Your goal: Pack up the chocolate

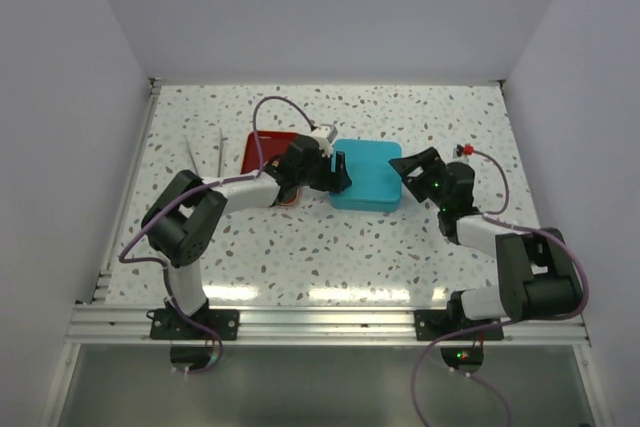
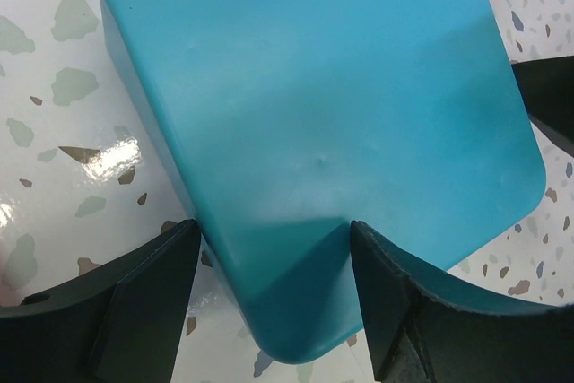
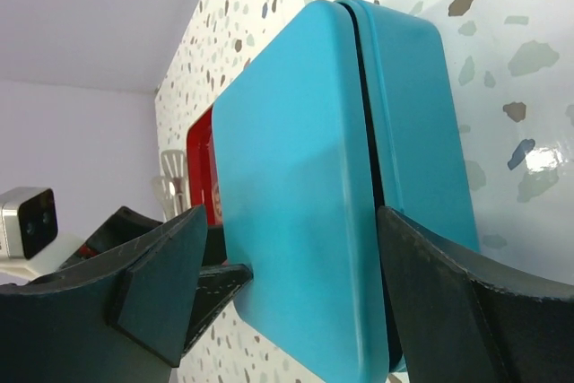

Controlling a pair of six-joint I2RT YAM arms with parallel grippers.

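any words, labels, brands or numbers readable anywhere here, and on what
No text can be read.
The teal square metal tin has a plain lid with no print.
The red rectangular tray has a pale mark in the right wrist view, too small and hidden to read.

no readable text anywhere, the teal tin (image 1: 366, 174) included.

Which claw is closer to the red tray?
Left. The left gripper is at the edge of the teal tin nearest the red tray; the right gripper is across the tin.
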